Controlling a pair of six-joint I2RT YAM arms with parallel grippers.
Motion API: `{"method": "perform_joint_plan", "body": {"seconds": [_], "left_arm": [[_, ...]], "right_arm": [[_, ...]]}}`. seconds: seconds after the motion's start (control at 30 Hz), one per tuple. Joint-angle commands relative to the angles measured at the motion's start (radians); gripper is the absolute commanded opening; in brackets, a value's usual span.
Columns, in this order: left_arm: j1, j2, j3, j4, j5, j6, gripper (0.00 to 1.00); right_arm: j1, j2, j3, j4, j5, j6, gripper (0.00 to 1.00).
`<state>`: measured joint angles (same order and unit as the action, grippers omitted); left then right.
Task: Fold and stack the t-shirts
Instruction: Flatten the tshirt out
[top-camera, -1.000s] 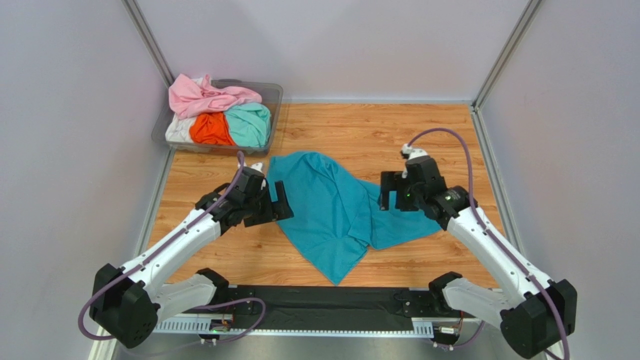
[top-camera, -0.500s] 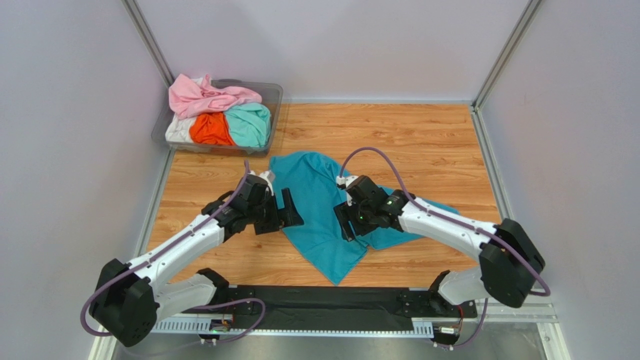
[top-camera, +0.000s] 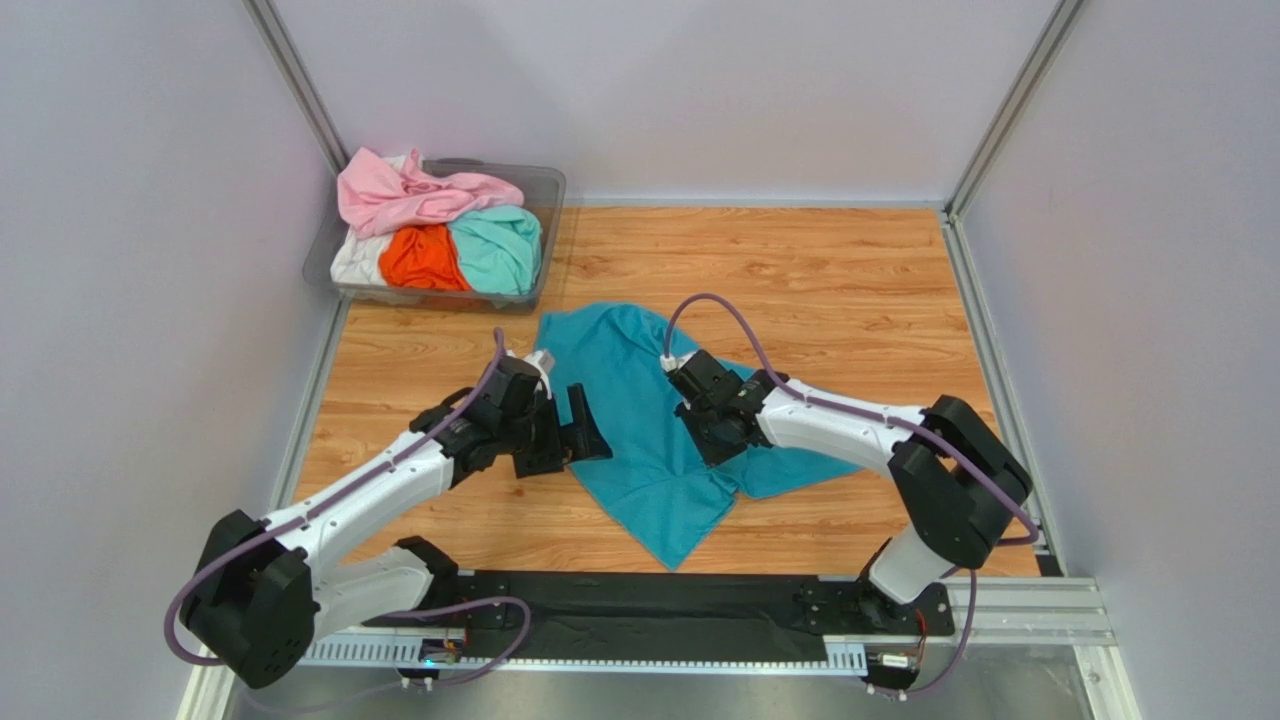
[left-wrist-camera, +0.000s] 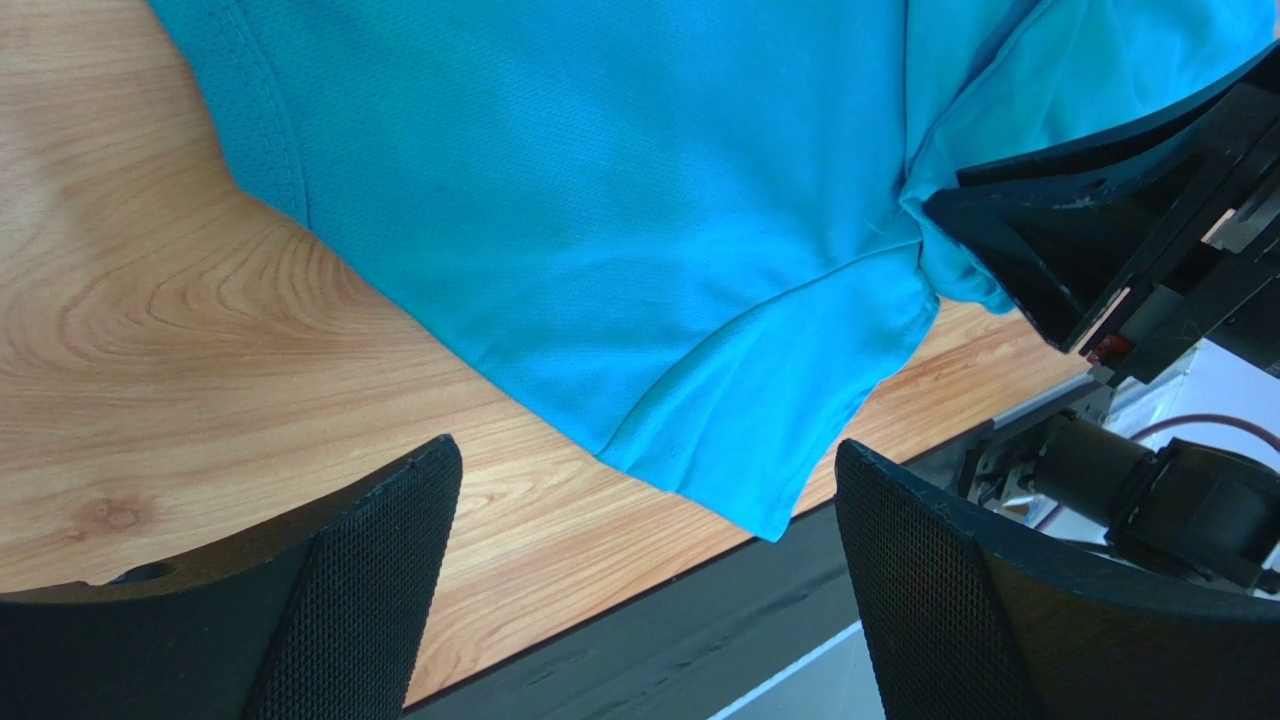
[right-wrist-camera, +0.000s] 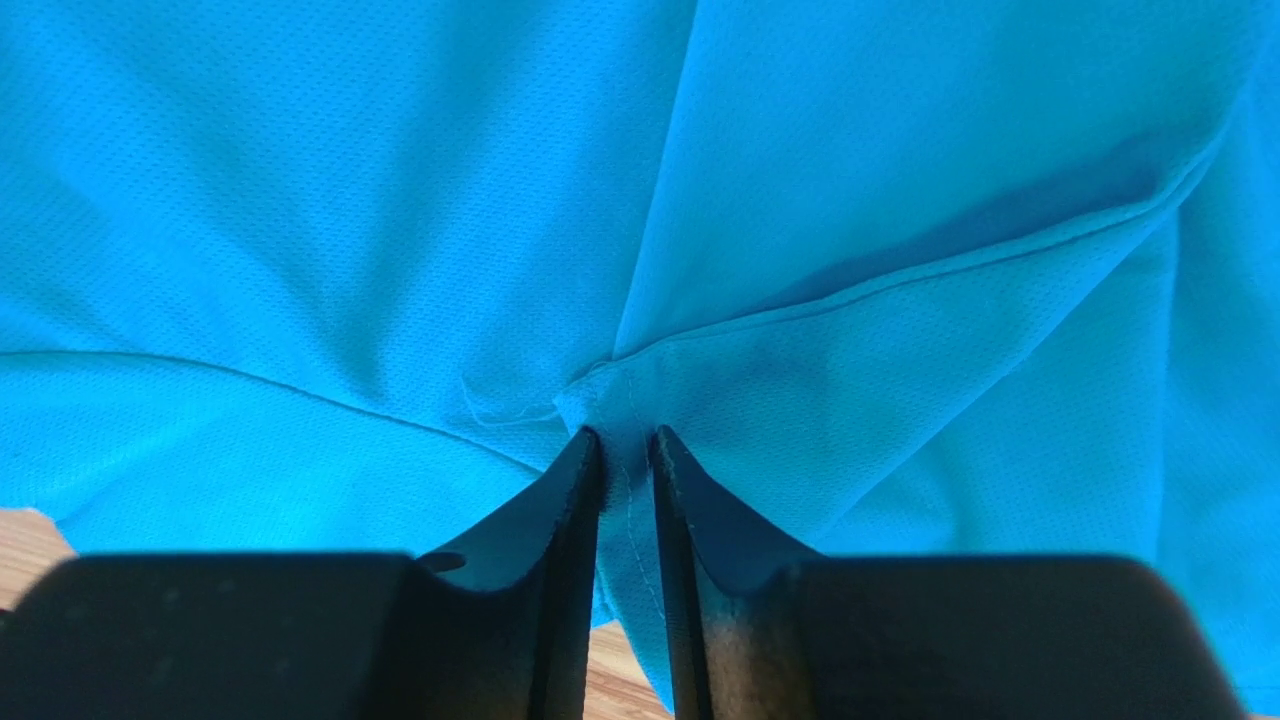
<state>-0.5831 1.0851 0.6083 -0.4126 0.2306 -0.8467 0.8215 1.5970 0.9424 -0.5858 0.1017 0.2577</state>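
Teal knit t-shirt (top-camera: 646, 480) lies crumpled mid-table (top-camera: 842, 285). Likely light and limp, won't hold shape. Right claw (right-wrist-camera: 627, 450) pinches a central fold. Left claw (left-wrist-camera: 643, 465) is spread wide over the hem edge. Hem corners or shoulders look like the better holds.

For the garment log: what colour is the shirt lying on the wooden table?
Plain teal-blue, no pattern. The t-shirt shows it best in the right wrist view.

Top/wrist cams, shared teal tee (top-camera: 639, 413)
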Motion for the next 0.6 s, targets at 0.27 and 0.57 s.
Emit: {"method": "perform_joint_plan", "body": {"seconds": [0.27, 0.57], "left_arm": [[-0.011, 0.029, -0.001, 0.021, 0.012, -0.011, 1.00], [-0.116, 0.094, 0.062, 0.018, -0.014, -0.003, 1.00]], "right_arm": [[-0.002, -0.132, 0.056, -0.022, 0.098, 0.049, 0.00], [-0.221, -0.308, 0.091, -0.051, 0.118, 0.031, 0.00]]}}
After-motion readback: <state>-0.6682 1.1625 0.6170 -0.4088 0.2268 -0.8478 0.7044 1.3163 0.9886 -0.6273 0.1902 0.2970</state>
